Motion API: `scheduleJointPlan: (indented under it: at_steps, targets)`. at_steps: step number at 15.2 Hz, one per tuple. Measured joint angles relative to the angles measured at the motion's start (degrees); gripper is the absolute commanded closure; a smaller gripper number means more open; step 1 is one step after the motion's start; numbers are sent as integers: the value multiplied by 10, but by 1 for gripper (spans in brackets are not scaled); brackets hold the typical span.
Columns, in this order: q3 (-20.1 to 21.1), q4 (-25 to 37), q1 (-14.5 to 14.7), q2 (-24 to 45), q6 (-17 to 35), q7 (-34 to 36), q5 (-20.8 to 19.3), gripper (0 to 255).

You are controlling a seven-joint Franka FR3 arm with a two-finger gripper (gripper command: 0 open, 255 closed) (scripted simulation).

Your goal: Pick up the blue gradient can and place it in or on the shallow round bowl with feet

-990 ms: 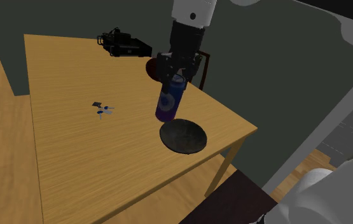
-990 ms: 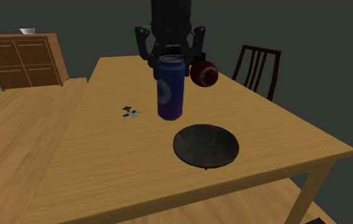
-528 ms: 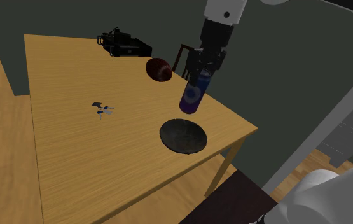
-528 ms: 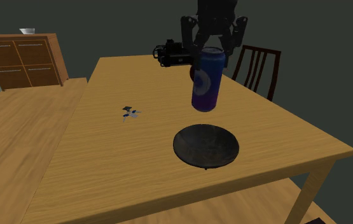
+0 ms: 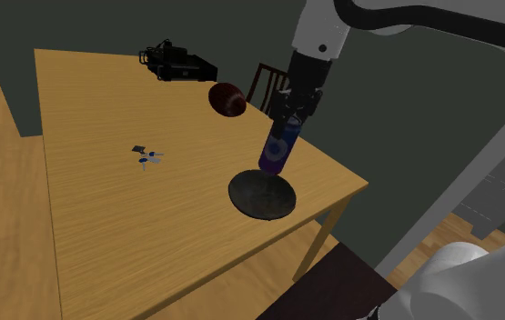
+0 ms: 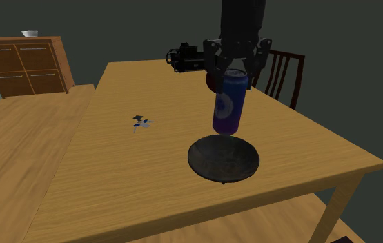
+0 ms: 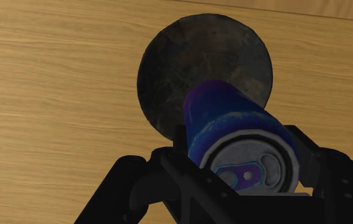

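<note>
On the second exterior view's left we see a brown wooden cabinet with drawers [image 6: 24, 65]. On its top stands a small white bowl [image 6: 29, 33] whose inside we cannot make out. Moving right across the light wooden table [image 6: 100, 193], a tiny blue-and-white object [image 6: 141, 123] lies flat, well apart from everything else. Next comes the shallow round dark bowl [image 6: 223, 166], resting towards the table's near right corner with its mottled inside facing up. Just above its far rim hangs the blue-to-purple gradient can [image 6: 228, 103], upright, with a pale round mark on its side. The black two-finger gripper [image 6: 236, 67] clasps the can at its top end, one finger on each side. A black boxy device [image 6: 185, 56] sits at the table's far edge, and a dark wooden chair [image 6: 279, 72] stands at the right.

From the shoulder view we get a dark red ball [image 5: 227, 98] in full, lying between the device and the can. This view also gives us the white arm [image 5: 323, 32], which comes in from the upper right and points its dark wrist steeply down at the table.

Through the wrist view we look along the can. Its silver lid with a pull tab [image 7: 248, 168] faces us, its far end overlaps the bowl, and the fingers press in from both sides.
</note>
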Motion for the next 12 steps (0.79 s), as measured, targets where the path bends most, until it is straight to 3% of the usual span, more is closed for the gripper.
scheduleJointPlan:
  at_steps: [12]
  targets:
    - [5, -111, 5, -21, 90, -4, 8, 255]
